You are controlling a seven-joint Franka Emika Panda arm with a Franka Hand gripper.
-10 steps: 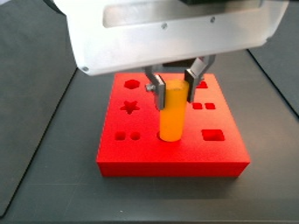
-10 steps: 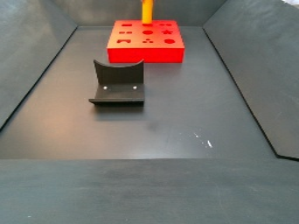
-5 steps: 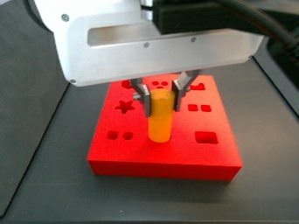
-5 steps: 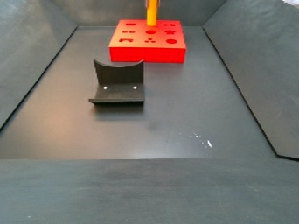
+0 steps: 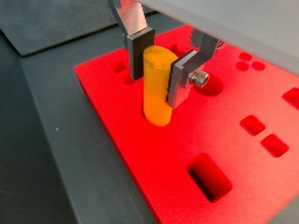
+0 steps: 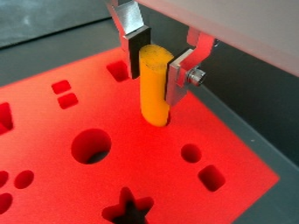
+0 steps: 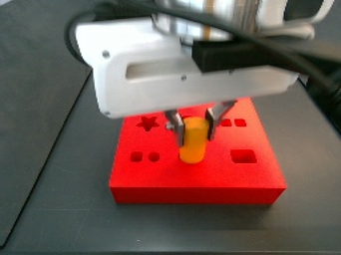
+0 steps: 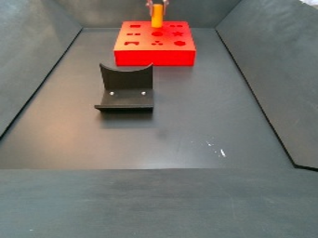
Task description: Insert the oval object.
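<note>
The oval object, a smooth orange-yellow peg, stands upright with its lower end in a hole of the red block. It shows in both wrist views and both side views. My gripper is shut on the peg's upper part, one dark pad on each side, as the wrist view also shows. In a side view the gripper hangs low over the middle of the red block. The block lies at the far end of the floor.
The red block has other cut-outs: a star hole, a round hole, and a rectangular slot. The fixture stands on the dark floor well in front of the block. Sloping dark walls bound the floor.
My gripper has moved down with the peg. Less of the peg shows above the red block than before.
</note>
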